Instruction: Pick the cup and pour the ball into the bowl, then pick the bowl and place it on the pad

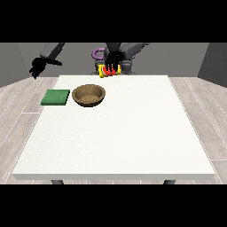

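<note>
I see the hand at the view's right [113, 60] curled round the cup [109, 71], raised above the surface [115, 133] behind the bowl [89, 95]; pad [56, 97] just beside bowl; other hand [36, 67] hangs off-surface, fingers unreadable

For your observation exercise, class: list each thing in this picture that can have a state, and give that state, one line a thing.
cup: lifted off the table, tilted, held.
hand at the view's right: fingers curled round the cup.
hand at the view's left: raised beside the table, holding nothing; fingers unclear.
bowl: upright on the table, no ball visible inside.
pad: flat on the table, bare.
</note>
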Action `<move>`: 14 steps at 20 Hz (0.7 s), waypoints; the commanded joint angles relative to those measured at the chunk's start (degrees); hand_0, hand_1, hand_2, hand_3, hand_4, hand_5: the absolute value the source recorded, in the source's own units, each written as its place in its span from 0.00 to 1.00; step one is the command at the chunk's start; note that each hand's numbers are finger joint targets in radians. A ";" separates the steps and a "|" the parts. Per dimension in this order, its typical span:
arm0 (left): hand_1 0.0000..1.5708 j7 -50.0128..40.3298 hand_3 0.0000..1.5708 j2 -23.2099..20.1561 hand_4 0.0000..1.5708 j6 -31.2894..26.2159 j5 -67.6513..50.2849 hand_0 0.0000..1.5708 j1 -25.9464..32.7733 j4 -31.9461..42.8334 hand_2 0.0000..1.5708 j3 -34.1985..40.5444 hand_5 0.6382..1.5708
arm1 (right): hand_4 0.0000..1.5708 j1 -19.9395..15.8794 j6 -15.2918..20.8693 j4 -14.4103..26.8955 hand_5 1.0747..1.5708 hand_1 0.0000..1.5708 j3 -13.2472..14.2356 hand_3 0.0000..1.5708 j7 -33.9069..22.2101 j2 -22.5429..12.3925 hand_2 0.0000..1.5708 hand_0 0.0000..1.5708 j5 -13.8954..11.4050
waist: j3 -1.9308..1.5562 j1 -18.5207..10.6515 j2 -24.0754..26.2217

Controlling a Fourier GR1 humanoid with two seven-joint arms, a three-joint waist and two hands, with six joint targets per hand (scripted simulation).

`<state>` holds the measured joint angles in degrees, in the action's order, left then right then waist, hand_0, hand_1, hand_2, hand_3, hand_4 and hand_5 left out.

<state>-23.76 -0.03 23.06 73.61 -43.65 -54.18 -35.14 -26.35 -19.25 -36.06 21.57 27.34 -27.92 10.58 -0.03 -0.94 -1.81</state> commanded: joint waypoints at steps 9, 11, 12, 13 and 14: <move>0.00 0.30 1.00 -1.24 0.79 -9.79 9.35 0.00 -3.43 4.14 1.00 -6.88 0.82 | 0.00 -3.44 0.80 -1.20 0.90 0.00 -2.16 0.12 -0.30 3.29 0.00 0.00 -0.32 | 0.01 4.56 -2.35; 0.00 -0.93 1.00 0.02 0.79 -18.57 10.18 0.00 -5.29 0.24 1.00 -11.72 0.80 | 0.00 -3.11 -0.26 1.28 0.90 0.00 -1.74 0.10 -0.11 2.83 0.00 0.00 -0.17 | -0.06 3.34 0.57; 0.39 0.48 1.00 -0.42 0.78 -17.68 12.11 0.39 -4.76 0.40 1.00 -11.52 0.80 | 0.00 -2.15 -2.02 2.47 0.89 0.00 -0.17 0.05 -0.53 -0.11 0.00 0.00 0.89 | -0.04 1.49 0.07; 0.45 1.17 1.00 -1.38 0.76 -18.76 12.32 0.45 -9.01 2.05 1.00 -9.08 0.83 | 0.00 -2.91 0.10 1.26 0.90 0.00 -1.66 0.12 -0.88 1.92 0.00 0.00 -0.32 | -0.02 3.28 -0.19; 0.49 2.24 1.00 0.01 0.76 -22.27 12.12 0.49 -10.93 0.52 1.00 -9.69 0.83 | 0.00 -3.73 -0.44 2.43 0.90 0.00 -0.67 0.15 -1.05 1.37 0.00 0.00 0.62 | -0.04 2.46 -0.41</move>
<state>-23.98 -0.39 7.40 83.87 -49.69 -53.09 -44.40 -29.85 -19.50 -34.94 20.34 26.47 -26.24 10.72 -0.05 2.06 -2.74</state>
